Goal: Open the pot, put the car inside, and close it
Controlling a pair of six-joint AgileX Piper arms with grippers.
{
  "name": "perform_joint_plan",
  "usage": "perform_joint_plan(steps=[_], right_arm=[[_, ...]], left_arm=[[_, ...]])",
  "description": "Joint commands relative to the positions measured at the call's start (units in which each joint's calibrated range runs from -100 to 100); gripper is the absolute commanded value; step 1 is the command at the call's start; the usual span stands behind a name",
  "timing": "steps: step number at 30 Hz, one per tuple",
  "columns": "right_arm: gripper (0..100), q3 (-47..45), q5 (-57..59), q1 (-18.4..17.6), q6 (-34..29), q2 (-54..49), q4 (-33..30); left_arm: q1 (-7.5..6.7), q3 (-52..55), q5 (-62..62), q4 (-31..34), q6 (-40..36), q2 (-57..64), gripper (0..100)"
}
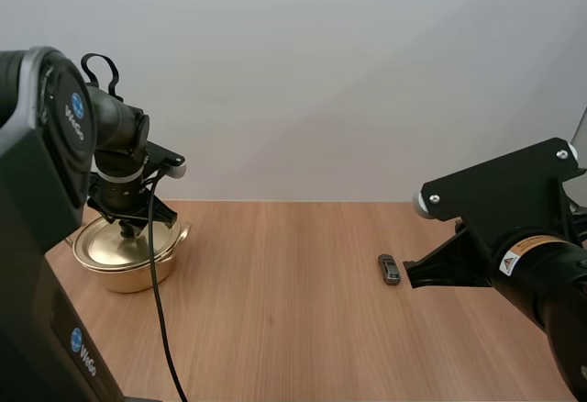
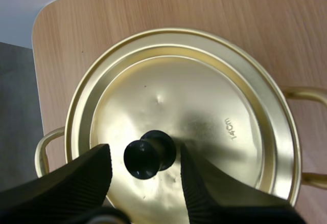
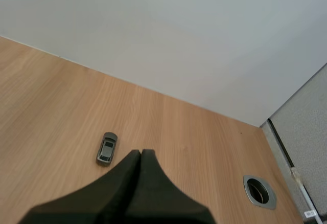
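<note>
A gold pot (image 1: 128, 255) stands at the table's left with its lid (image 2: 189, 121) on. The lid's black knob (image 2: 149, 154) sits between the fingers of my left gripper (image 2: 144, 165), which stands open just above the lid, one finger on each side of the knob with a gap to each. A small grey toy car (image 1: 390, 269) lies on the wood right of centre; in the right wrist view the car (image 3: 107, 148) is a little ahead of my right gripper (image 3: 140, 155), whose fingers lie together as one dark wedge, holding nothing.
The pot's two wire handles (image 2: 306, 132) stick out at its sides. The pot stands close to the table's rounded left corner (image 2: 43, 24). A metal cable grommet (image 3: 259, 191) is set in the table near the right edge. Bare wood (image 1: 284, 283) lies between pot and car.
</note>
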State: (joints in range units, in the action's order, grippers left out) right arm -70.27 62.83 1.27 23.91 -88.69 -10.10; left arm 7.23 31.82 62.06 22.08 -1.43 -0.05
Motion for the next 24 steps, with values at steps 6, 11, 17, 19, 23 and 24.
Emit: perform_joint_plan(steps=[6,11,17,19,23,24], right_arm=[[0,0.0,0.6,0.4,1.1,-0.1,0.0],[0,0.0,0.3,0.7,1.1,0.1,0.4],[0,-2.9,-6.7,1.2,1.1,7.2,2.7],[0,-2.6,-8.0,1.2,1.1,13.0,3.1],[50,0.4,-8.1,1.2,1.1,26.2,4.4],[67,1.4,-8.1,1.2,1.1,29.7,5.2]], left_arm=[[0.02,-1.0,0.1,-0.1,0.0,-2.2,0],[0.02,-3.7,2.8,-0.1,0.0,-2.2,0],[0.02,-11.0,7.0,-4.4,-0.1,4.0,0],[0.02,-13.6,6.8,-6.2,0.1,7.7,0],[0.02,-18.5,6.8,-11.6,2.7,15.1,0],[0.02,-19.6,6.8,-13.4,3.5,17.0,0]])
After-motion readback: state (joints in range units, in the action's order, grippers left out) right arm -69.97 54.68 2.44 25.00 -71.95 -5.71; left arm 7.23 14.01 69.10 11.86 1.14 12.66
